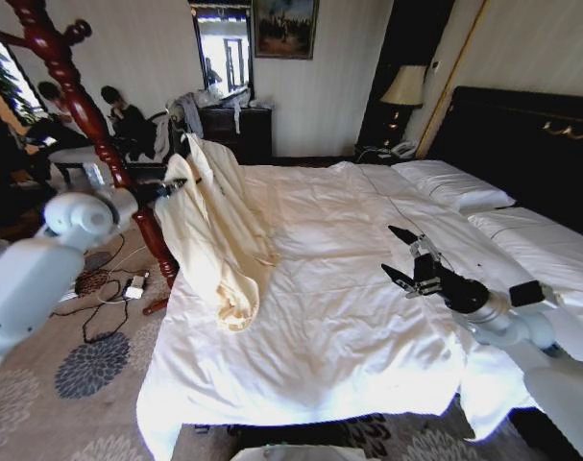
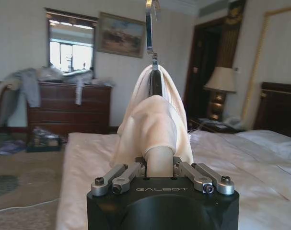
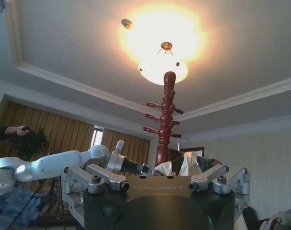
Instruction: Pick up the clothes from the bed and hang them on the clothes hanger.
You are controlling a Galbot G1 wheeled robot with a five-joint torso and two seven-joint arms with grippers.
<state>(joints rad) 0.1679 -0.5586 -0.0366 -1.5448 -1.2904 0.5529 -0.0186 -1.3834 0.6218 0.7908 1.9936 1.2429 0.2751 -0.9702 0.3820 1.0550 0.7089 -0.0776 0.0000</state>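
The cream-yellow clothes are draped over the black clothes hanger, whose silver hook points up. My left gripper is shut on one fabric-covered end of the hanger, seen close up in the left wrist view. It holds the hanger above the left side of the bed, and the garment's lower end rests on the white duvet. Over the bed's right half my right gripper hovers open and holds nothing. In the right wrist view the garment hangs beside the wooden stand.
A tall red-brown coat stand rises just left of the bed, close behind my left arm. Cables and a small box lie on the carpet by its foot. A dark dresser with grey garments stands at the far wall. A lamp is near the black headboard.
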